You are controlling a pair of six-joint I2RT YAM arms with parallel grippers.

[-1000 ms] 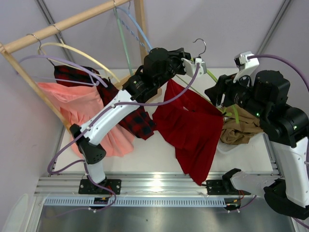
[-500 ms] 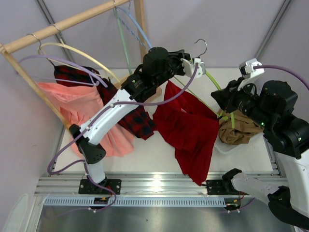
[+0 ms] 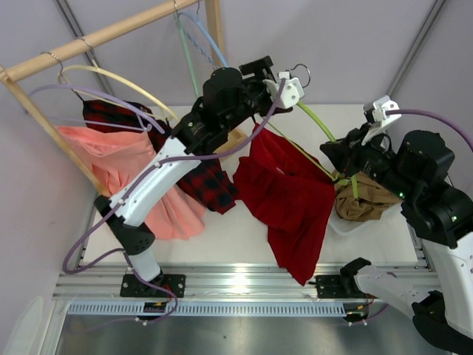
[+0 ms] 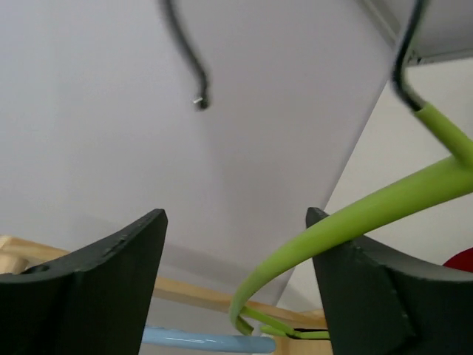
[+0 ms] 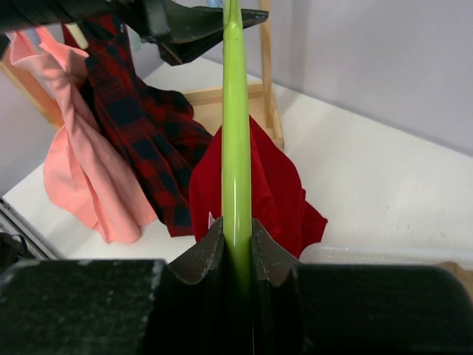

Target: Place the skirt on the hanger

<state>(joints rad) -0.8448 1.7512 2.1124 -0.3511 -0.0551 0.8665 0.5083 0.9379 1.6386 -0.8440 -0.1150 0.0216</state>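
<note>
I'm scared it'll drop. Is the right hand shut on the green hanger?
Shut: the right hand squeezes the hanger between its fingers.

The skirt (image 3: 288, 200) is plain deep red, the hanger (image 3: 318, 123) lime green. The plaid skirt (image 3: 211, 181) is red-and-black, the pink skirt (image 3: 126, 166) salmon.

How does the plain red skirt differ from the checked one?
The plain deep-red pleated skirt is one solid colour; the red-and-black plaid skirt is checked. The deep-red skirt drapes from the lime-green plastic hanger clamped in the right gripper; the plaid skirt hangs at the wooden rack. Both hang down loosely.
</note>
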